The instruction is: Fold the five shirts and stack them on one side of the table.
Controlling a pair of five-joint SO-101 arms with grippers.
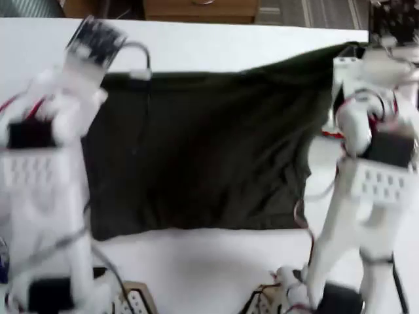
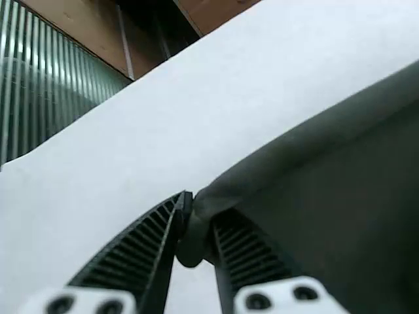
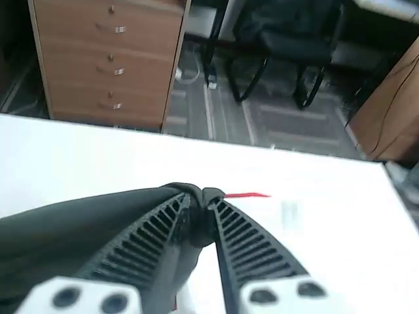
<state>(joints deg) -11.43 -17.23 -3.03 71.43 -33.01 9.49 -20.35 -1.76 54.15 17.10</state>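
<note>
Your left gripper [image 2: 195, 226] pinched one far corner of the dark shirt [image 1: 203, 150] spread on the worktop [image 1: 216, 46]; your right gripper [image 3: 203, 216] pinched the other.

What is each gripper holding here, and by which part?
Both hold the dark shirt: the left gripper pinches one far corner, the right gripper the other far corner.
</note>
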